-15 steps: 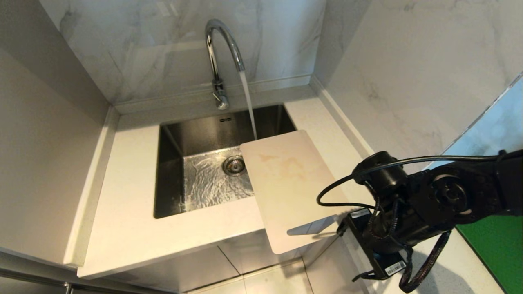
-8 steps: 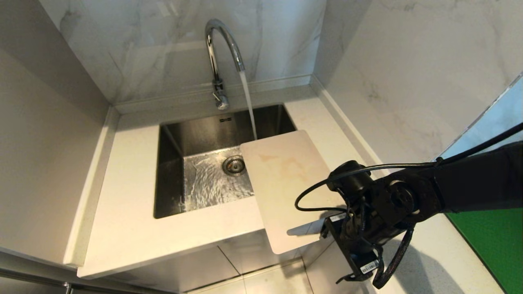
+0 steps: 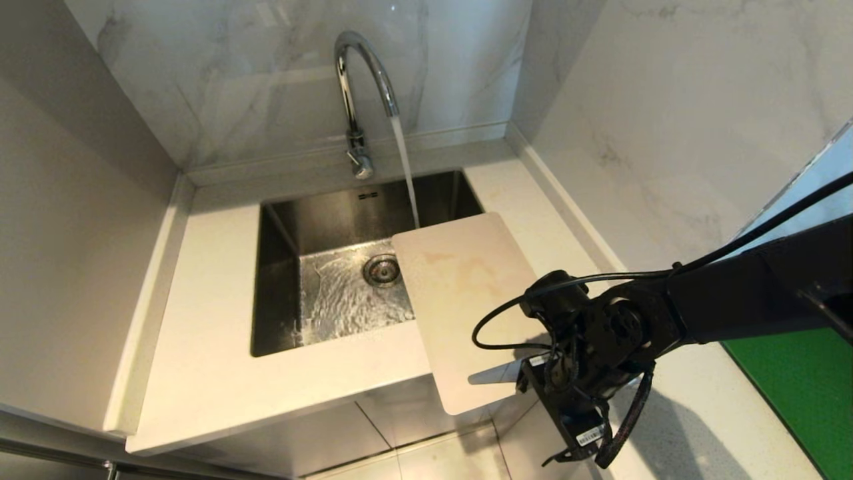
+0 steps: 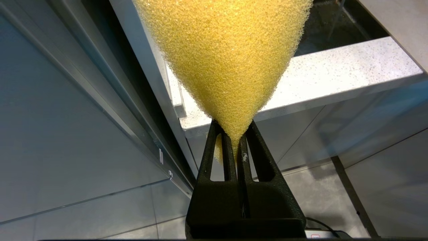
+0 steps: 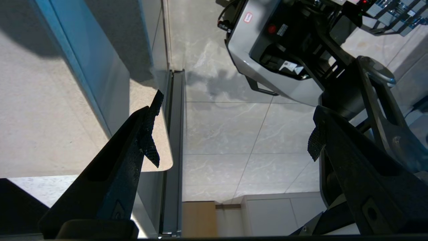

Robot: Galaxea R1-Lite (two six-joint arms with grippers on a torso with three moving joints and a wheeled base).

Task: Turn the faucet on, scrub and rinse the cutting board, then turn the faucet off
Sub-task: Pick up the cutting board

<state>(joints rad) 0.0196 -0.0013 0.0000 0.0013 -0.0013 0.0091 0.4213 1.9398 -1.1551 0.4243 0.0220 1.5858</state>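
faucet [image 3: 363,93] running, stream falls into the sink [image 3: 313,227] just past the board's far edge. board [image 3: 466,300] lies flat on the counter [image 3: 200,333] right of the sink, one end over the basin, near end overhanging the counter front. right gripper [image 5: 234,134] wide open, empty, beside the board's near right corner. left gripper [image 4: 235,147] clamped on a yellow sponge [image 4: 227,57], high by the counter front.

Head cam looked steeply down at the dark steel sink basin [image 3: 286,267] from above. Left wrist cam sat high, v. close behind a yellow porous sponge [image 4: 224,57]. Right wrist cam faced the floor; shared w/ head the cream-white rectangular plastic cutting board [image 3: 466,300] [image 5: 50,117].
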